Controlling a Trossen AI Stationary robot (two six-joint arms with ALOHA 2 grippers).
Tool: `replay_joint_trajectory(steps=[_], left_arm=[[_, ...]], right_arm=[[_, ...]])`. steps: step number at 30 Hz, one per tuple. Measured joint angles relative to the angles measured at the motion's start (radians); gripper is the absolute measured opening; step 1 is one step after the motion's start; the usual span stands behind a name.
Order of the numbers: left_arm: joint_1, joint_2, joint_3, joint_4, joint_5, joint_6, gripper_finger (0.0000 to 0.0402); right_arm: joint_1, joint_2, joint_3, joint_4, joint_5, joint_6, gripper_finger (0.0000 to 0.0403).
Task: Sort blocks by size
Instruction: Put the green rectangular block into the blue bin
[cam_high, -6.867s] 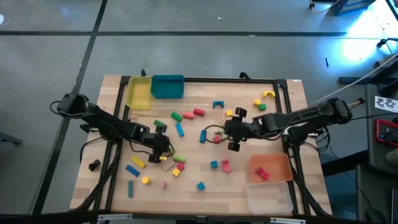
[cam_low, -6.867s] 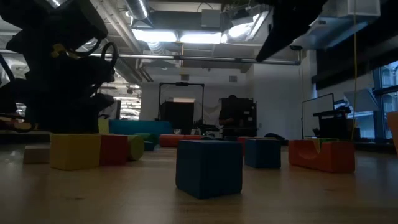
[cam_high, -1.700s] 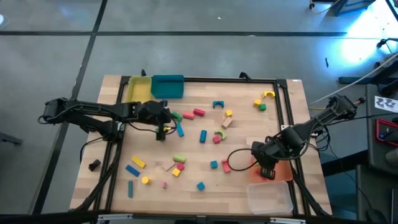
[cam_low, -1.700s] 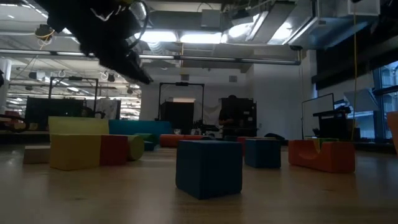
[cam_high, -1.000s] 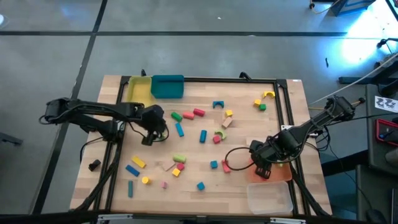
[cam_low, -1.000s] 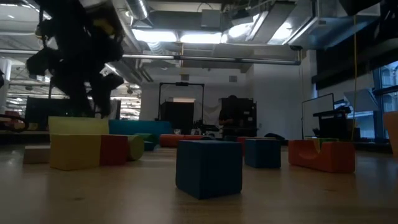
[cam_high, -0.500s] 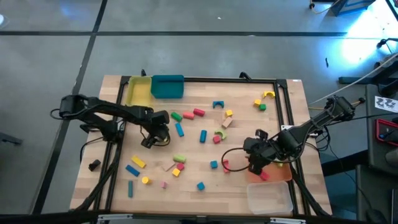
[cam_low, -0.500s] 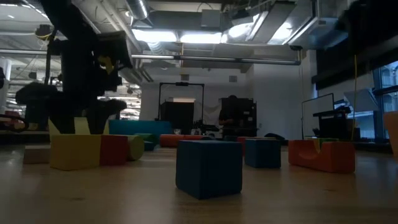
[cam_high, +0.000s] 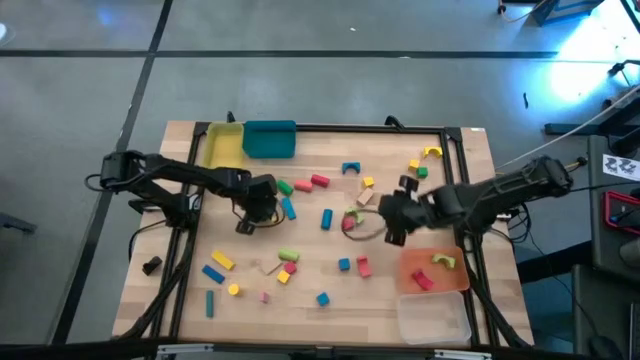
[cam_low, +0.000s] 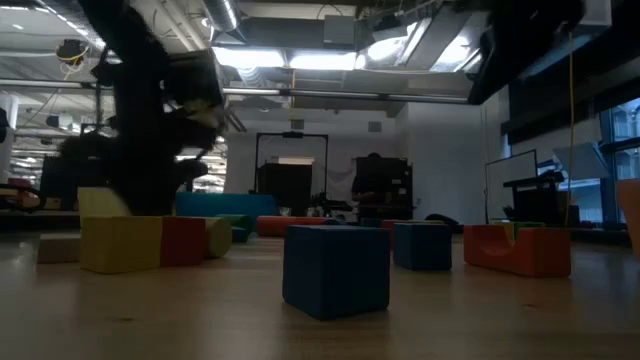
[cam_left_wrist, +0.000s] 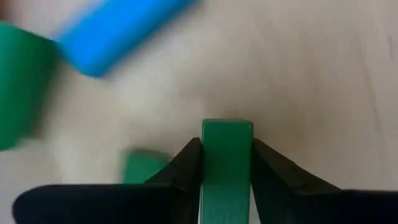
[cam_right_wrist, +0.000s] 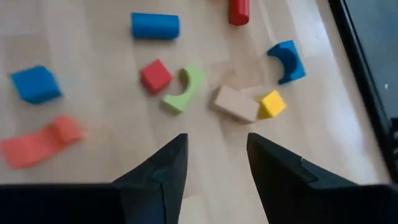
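Note:
Small coloured blocks lie scattered over the wooden table (cam_high: 320, 290). My left gripper (cam_high: 250, 212) points steeply down near the table's left side, beside a blue bar (cam_high: 289, 208) and a green cylinder (cam_high: 283, 186). It is shut on a small green block (cam_left_wrist: 227, 155), which the gripper hides in the high view. My right gripper (cam_high: 392, 216) hangs open above the table's middle with nothing between its fingers. Ahead of it lie a green arch (cam_right_wrist: 185, 88), a red cube (cam_right_wrist: 155, 76), a tan block (cam_right_wrist: 235, 104) and a yellow cube (cam_right_wrist: 271, 104). My left gripper pinches the green block's two opposite sides (cam_left_wrist: 227, 140) between its two fingers. The fingers come from above, pointing steeply down. The block's end (cam_left_wrist: 227, 124) sticks out past the fingertips. Whether that end rests on the table, I cannot tell.
A yellow tray (cam_high: 224, 148) and a teal tray (cam_high: 269, 138) stand at the far left. An orange tray (cam_high: 450, 280) holding a red and a green piece, and a clear tray (cam_high: 433, 318), stand at the near right. More blocks lie near the front left.
My left gripper has moved low over the table beside the blue bar, and its fingers have drawn together. My right gripper has swung from over the orange tray toward the table's middle and far side, turning as it went. It has stayed open.

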Motion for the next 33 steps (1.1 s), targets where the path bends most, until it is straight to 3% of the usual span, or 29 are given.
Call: replay_joint_trajectory(steps=[7,11,17,21,27,33], left_arm=[[0.012,-0.002,0.121,0.038,-0.001,-0.179,0.0086],[0.046,-0.003,0.169,0.165,-0.095,-0.245,0.0086],[0.173,-0.003,0.206,0.348,-0.269,-0.247,0.0086],[0.292,-0.003,0.206,0.37,-0.361,-0.238,0.009],[0.46,-0.003,0.205,0.378,-0.38,-0.166,0.0096],[0.53,-0.003,0.205,0.372,-0.379,-0.174,0.0107]], right_arm=[[-0.198,0.0,0.0,0.134,-0.088,-0.44,0.0168],[-0.293,0.001,0.0,0.257,-0.109,-0.606,0.0168],[-0.413,0.005,0.0,0.38,-0.134,-0.701,0.0168],[-0.482,0.005,0.0,0.373,-0.178,-0.731,0.0168],[-0.574,0.04,0.0,0.412,-0.286,-0.748,0.0168],[-0.626,0.106,0.0,0.442,-0.335,-0.752,0.0168]])
